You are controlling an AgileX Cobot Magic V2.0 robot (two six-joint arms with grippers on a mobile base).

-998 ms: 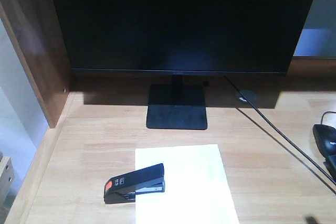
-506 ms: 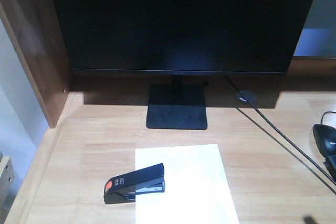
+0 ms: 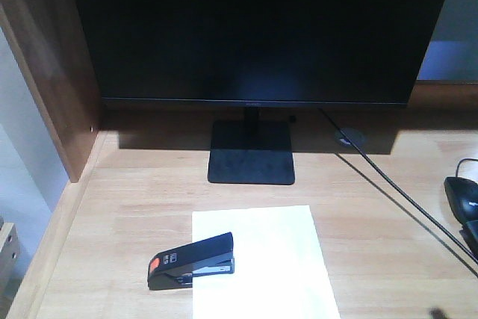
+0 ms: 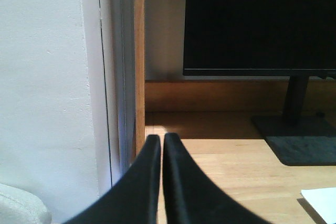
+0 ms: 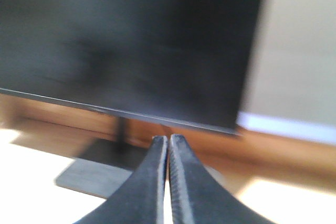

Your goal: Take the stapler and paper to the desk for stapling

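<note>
Stapler (image 3: 191, 261) lies across the paper's (image 3: 261, 263) left edge near the table's (image 3: 373, 214) front. My left claw (image 4: 161, 139) and right claw (image 5: 168, 139) are both closed, empty. I'd press the stapler squarely so the sheet stays put.

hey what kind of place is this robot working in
Most likely an office or home desk workstation: a dark monitor stands on a light-wood desk, with a stapler on a sheet of paper and a mouse nearby.

Black stapler (image 3: 191, 261) across paper's (image 3: 261, 267) left edge
</note>
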